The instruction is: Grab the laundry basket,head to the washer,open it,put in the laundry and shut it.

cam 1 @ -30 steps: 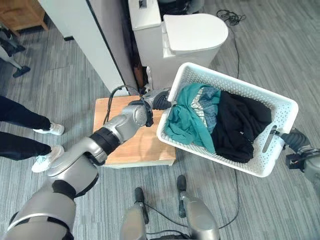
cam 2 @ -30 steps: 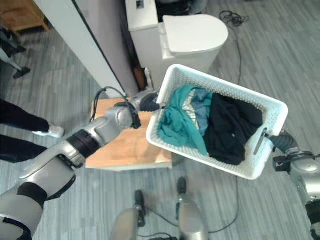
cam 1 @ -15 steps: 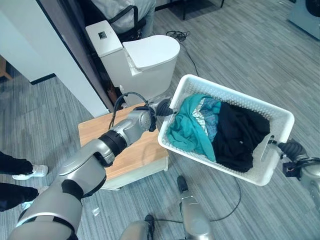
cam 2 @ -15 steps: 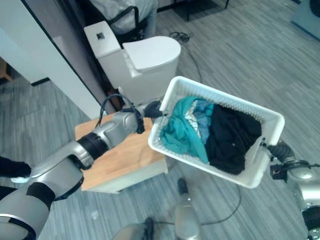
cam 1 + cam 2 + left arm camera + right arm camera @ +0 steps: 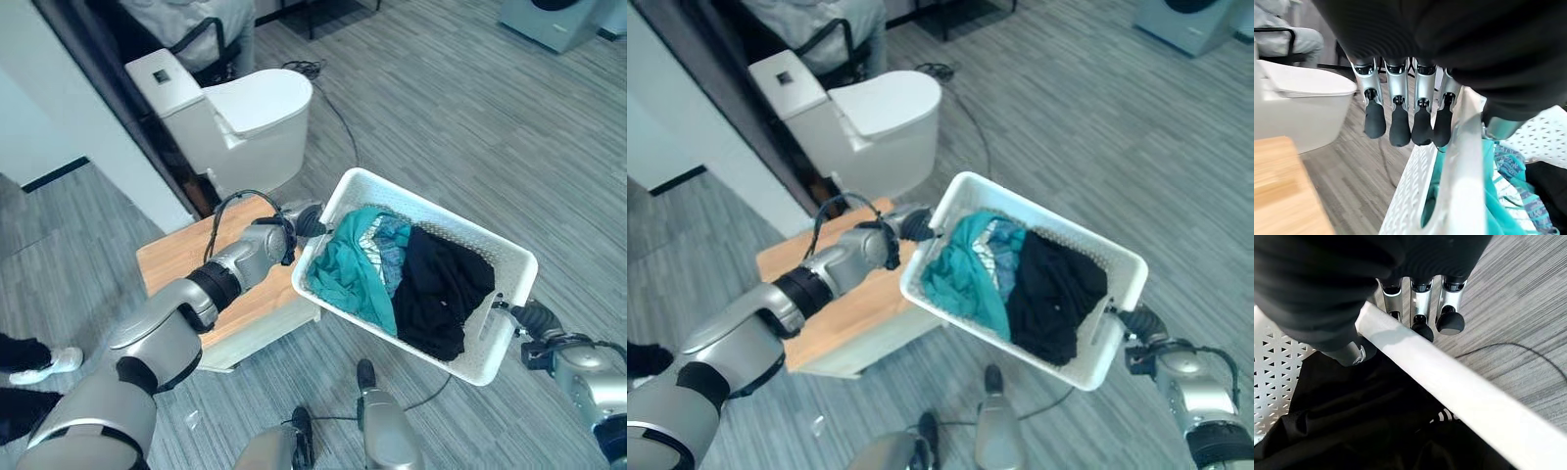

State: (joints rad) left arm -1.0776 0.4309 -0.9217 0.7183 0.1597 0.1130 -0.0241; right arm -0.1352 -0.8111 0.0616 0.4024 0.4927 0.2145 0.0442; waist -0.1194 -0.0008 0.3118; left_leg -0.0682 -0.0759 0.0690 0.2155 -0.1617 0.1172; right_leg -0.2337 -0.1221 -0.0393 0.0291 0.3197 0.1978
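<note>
Above grey floor (image 5: 509,147), beside wooden counter (image 5: 186,259): basket (image 5: 509,257) of laundry (image 5: 402,279) airborne, left robot hand (image 5: 1400,117) and right robot hand (image 5: 1422,320) each hooked over end rim. Carry step: keep basket level, grips firm, head toward washer (image 5: 554,15) at upper right.

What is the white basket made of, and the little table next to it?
The laundry basket looks like white plastic: smooth, slightly shiny walls pierced with a small triangle lattice, and a thick moulded rim that both hands grip. The low table seems to have a light wooden top, matte with faint grain lines, though it could be a wood-look laminate; its sides below are pale and plain.
</note>
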